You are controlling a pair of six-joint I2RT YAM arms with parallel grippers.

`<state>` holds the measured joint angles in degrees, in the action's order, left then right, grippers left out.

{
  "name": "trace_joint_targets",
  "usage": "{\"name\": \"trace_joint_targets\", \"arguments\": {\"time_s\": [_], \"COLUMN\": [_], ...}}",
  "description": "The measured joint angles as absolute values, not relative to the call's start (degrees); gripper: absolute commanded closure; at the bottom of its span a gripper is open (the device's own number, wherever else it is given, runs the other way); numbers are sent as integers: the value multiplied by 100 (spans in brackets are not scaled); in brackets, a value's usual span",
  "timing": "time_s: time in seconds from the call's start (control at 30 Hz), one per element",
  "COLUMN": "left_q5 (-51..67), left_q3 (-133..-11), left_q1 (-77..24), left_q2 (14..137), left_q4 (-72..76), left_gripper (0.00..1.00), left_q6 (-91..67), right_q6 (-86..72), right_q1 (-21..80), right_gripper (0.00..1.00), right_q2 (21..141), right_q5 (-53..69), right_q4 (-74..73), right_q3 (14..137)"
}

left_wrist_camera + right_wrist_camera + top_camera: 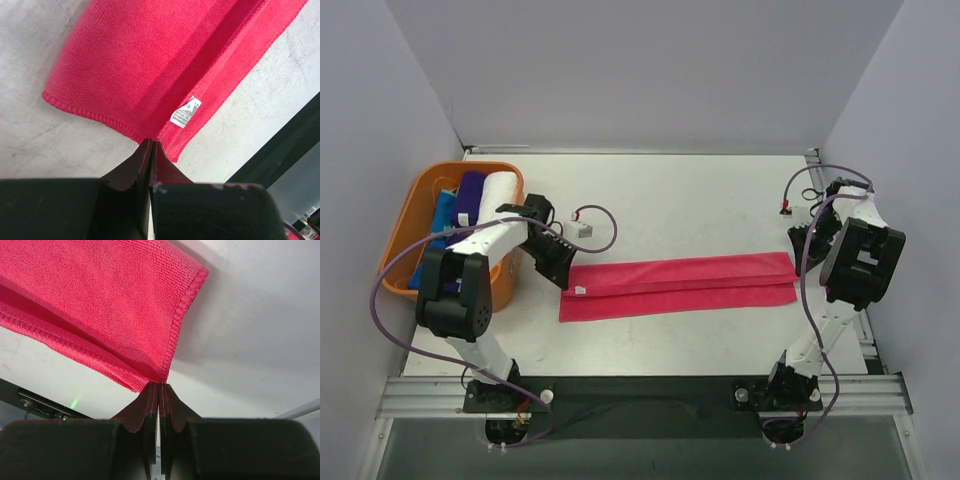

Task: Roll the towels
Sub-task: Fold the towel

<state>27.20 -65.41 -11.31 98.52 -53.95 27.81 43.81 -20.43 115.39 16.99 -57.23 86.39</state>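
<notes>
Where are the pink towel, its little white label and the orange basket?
pink towel (680, 288), top view, middle of the folded cloth.
white label (185, 112), left wrist view, centre of the tag.
orange basket (402, 225), top view, its left wall.

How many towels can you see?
4. A hot pink towel lies folded flat on the table. A blue towel, a purple towel and a white towel sit in the orange basket. More may be hidden underneath.

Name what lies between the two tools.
The hot pink towel spans that stretch in the top view, with the left tool and the right tool each pinching an end.
</notes>
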Motion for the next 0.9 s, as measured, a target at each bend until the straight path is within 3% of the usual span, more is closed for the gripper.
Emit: {"name": "trace_joint_targets", "arguments": {"time_s": [0.9], "left_q5": [3190], "left_q3": [-6746], "left_q1": [-1125], "left_q2": [9452], "left_q4": [-6195], "left_gripper": [100], "left_q6": [3242], "right_q6": [4466], "right_q1": [-2143], "right_gripper": [100], "right_q2": [11537], "right_q5": [1758], "right_q4": [-5861], "right_q3": [8759]}}
